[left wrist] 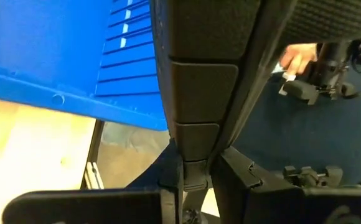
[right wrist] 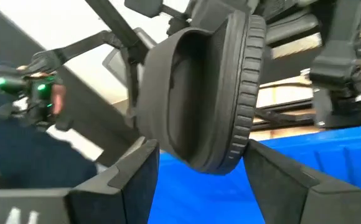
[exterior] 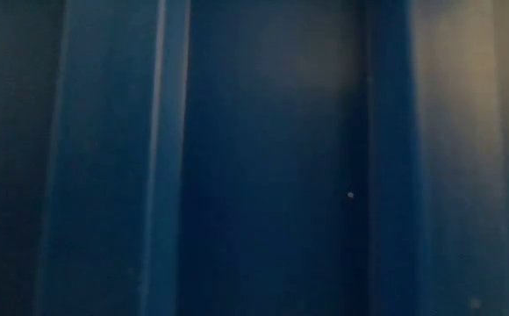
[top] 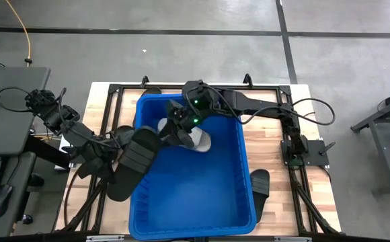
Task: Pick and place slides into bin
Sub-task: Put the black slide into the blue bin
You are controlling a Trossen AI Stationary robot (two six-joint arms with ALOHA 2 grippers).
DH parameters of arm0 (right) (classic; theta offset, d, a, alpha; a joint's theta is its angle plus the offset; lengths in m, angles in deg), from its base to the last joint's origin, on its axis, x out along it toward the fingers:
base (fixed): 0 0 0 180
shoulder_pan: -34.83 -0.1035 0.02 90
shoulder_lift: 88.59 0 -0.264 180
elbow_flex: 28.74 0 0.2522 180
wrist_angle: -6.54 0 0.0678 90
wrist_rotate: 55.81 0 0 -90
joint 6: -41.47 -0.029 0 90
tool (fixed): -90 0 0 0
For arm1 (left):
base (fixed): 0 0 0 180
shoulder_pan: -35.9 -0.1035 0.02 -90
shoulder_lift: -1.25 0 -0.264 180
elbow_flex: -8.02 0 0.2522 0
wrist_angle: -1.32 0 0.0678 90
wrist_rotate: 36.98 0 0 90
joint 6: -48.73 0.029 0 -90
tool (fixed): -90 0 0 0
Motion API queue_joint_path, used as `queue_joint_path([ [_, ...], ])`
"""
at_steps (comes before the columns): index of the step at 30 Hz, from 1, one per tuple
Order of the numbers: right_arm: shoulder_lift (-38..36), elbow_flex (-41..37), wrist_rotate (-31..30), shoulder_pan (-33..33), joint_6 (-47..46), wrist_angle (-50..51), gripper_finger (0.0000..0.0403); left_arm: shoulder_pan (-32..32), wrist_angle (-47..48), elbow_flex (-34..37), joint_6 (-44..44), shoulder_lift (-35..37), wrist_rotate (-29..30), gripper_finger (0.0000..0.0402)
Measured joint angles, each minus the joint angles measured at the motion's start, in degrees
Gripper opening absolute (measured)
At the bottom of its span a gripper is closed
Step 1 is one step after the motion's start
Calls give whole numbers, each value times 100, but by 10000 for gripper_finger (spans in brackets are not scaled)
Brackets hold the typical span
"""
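- High view: you are looking down on the blue bin (top: 242, 181) sitting mid-table. Your left gripper (top: 118, 151) is hanging high above the bin's left rim, clamped on a black slide (top: 136, 161) that is held in the air over that rim, half over the inside. Your right gripper (top: 181, 124) is high above the bin's far end, over a light grey slide (top: 202, 141) on the bin floor, reaching toward the black slide in your left gripper; you cannot tell how its fingers are standing. Another black slide (top: 259, 183) is lying on the table just outside the bin's right wall.
- Low view: only the bin's blue wall (exterior: 263, 158) is filling the picture.
- Left wrist view: the fingers are gripping the black slide (left wrist: 205, 68), with the bin's ribbed wall (left wrist: 62, 56) behind.
- Right wrist view: the fingers (right wrist: 127, 171) are standing apart, and the black slide (right wrist: 199, 93) held by the other arm is showing beyond them.
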Motion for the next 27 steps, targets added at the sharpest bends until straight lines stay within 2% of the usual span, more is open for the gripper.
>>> queue_joint_path([
  [7, 19, 0, -504, -24, -333, -642, 220, -4, -18, 1, 7, -76, 43, 43],
  [11, 106, -2, -437, -12, -540, -773, 204, -2, -15, 0, 15, -136, 46, 43],
  [17, 213, 0, -211, -62, -748, -837, 126, -2, -59, 2, 20, -170, 49, 43],
  [22, 227, -2, -267, -87, -875, -694, 26, 2, -65, 2, 20, -190, 167, 43],
  [25, 219, -2, -559, -118, -994, -623, 19, 8, -36, 2, 13, -186, 372, 43],
  [27, 189, 0, -618, -125, -1130, -496, 14, 11, -26, 2, 20, -188, 562, 62],
])
